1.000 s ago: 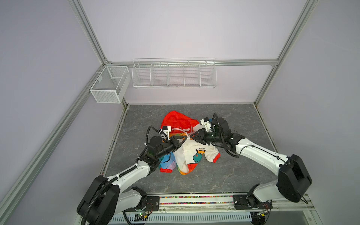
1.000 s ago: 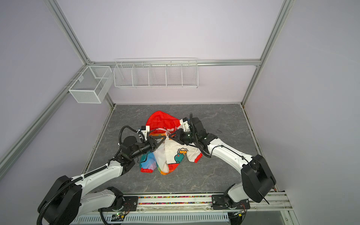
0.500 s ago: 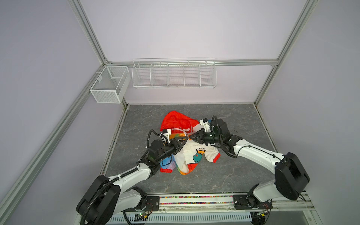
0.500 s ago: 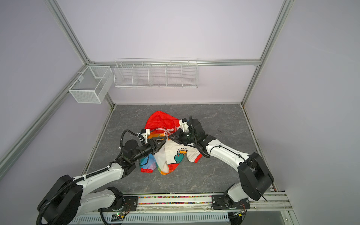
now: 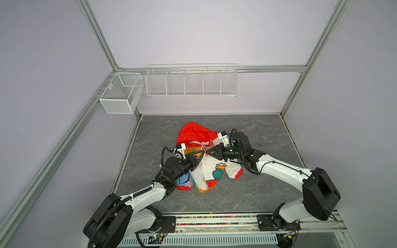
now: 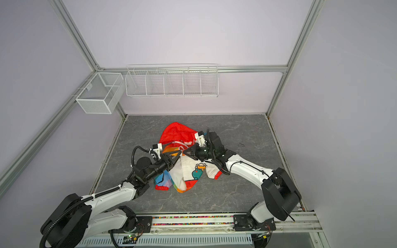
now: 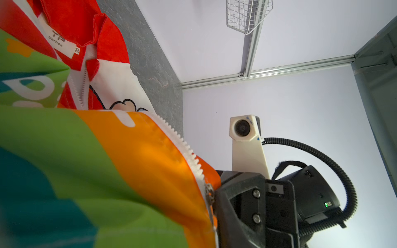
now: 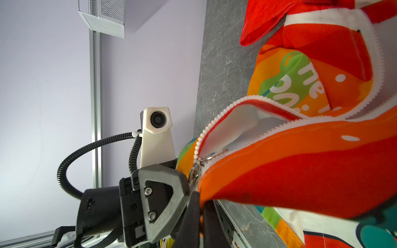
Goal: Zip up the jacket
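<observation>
Right wrist view, close up: the left gripper (image 8: 189, 182) and the right gripper (image 8: 200, 215) come nose to nose at the zipper slider (image 8: 196, 169) of the jacket (image 8: 300, 167).

From where I stand, the jacket lies crumpled about the middle of the grey table (image 5: 257, 193). Its red hood (image 5: 193, 133) is on the far side and its white cartoon lining (image 5: 214, 169) is turned up on the near side. Above it the two grippers meet tip to tip, holding a fold of striped cloth raised. The right gripper is clamped tight on the orange edge of the jacket, just beside the metal slider. The left gripper's tip sits against the slider, but whether it is pinching anything I cannot tell. Beyond the slider the white zipper teeth (image 8: 214, 122) stand parted.
</observation>
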